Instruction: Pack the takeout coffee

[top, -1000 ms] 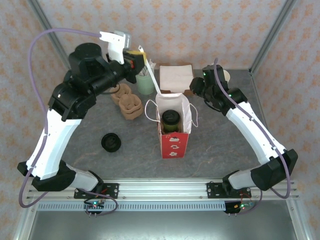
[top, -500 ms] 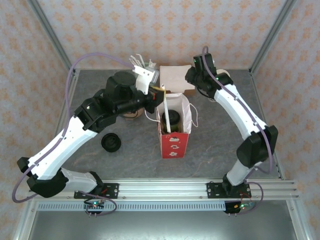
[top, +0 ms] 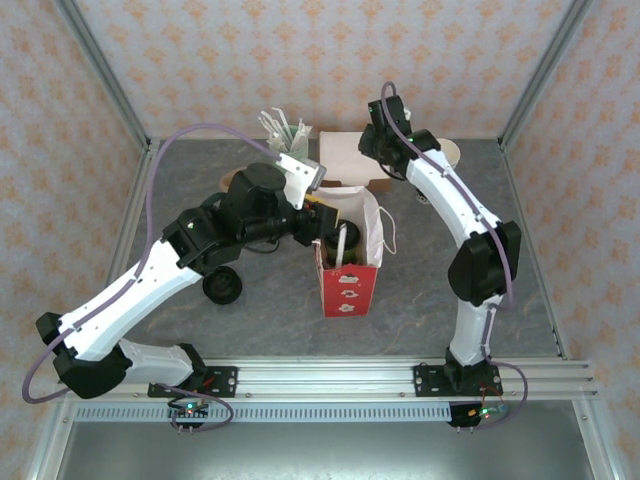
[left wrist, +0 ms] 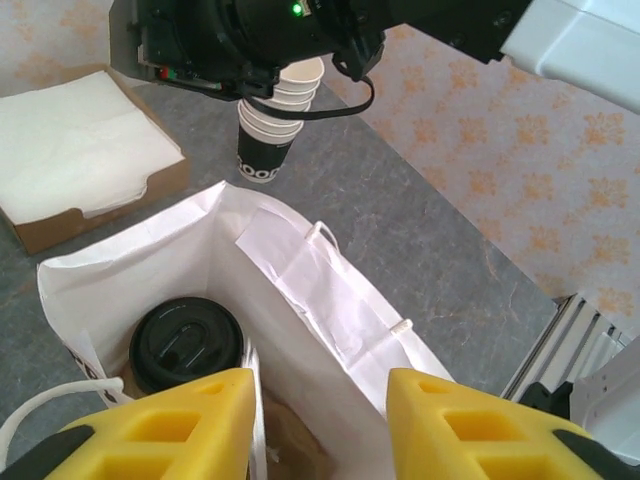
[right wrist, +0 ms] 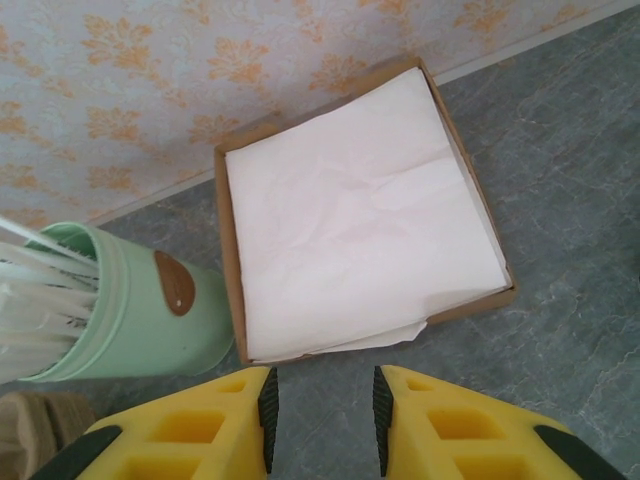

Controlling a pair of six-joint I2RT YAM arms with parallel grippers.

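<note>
The takeout coffee, a dark cup with a round black lid, stands upright inside the red-and-white paper bag at mid-table. A thin white straw leans in the bag beside the cup. My left gripper hangs over the bag's open mouth with its yellow jaws open and nothing between them. My right gripper is open above bare table, just in front of the cardboard box of white napkins.
A pale mint cup of white straws stands left of the napkin box. A stack of cream paper cups sits at the back right. A loose black lid lies left of the bag. Aluminium rails run along the near edge.
My left gripper came down over the bag and opened, leaving the straw inside. My right arm swung back toward the napkin box.
</note>
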